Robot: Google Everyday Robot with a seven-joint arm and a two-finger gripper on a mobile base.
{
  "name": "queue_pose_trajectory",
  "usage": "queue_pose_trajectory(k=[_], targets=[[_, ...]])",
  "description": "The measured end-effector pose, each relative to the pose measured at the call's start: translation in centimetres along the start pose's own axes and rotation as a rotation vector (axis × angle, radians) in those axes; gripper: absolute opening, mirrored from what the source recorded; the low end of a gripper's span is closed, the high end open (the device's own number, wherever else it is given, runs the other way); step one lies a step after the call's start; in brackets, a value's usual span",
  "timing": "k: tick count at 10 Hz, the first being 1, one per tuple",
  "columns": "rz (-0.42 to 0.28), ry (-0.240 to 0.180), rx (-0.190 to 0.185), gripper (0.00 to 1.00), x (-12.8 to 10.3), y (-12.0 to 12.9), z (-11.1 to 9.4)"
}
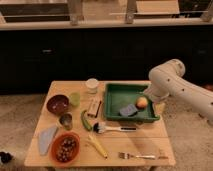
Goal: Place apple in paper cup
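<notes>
Camera view: the apple (142,102) sits in the right end of the green tray (117,96), centre-right of frame, just beside a blue sponge (128,110). The tray walls stop it rolling, so it should hold position for a grab from above. The gripper (150,98) is at the tray's right edge, right next to the apple, on the end of the white arm coming in from the right of frame. You can't tell from here whether it's open, closed or already touching the fruit. The paper cup (92,85) stands upright just off the tray's upper-left corner, mouth up, so it's ready to receive. My read: you're at the reach/grasp step. Next you need a lift clear of the tray wall, then a short carry left. Don't mix up the target with the light-green cup (74,98) further left or the metal cup (66,120) below it. The apple looks nearly as wide as the cup mouth, so centre it before release.
</notes>
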Motion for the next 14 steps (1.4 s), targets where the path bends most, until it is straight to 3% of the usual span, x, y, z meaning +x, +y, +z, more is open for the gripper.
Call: queue_pose_trajectory(k=[7,14], targets=[[-0.086,0.002,0.014,0.80,0.0,-2.3,1.2],[-0.130,-0.025,0.034,0.80,1.3,-3.5,3.4]])
